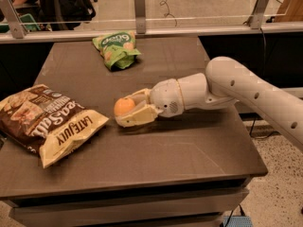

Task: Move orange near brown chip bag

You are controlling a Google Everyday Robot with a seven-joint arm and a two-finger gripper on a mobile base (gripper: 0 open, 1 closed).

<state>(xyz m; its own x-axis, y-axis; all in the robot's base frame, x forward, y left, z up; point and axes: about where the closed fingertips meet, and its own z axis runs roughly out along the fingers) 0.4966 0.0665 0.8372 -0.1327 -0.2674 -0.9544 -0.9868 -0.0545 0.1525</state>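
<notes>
The orange is a small round fruit held between the cream fingers of my gripper, low over the dark table near its middle. My white arm reaches in from the right. The brown chip bag, dark brown with a cream-yellow end and "Sea Salt" and "Late July" lettering, lies flat at the table's left. The orange is a short gap to the right of the bag's yellow end.
A small green snack bag lies at the back of the table. A rail with glass panels runs behind the table. The table's front edge is close to the chip bag.
</notes>
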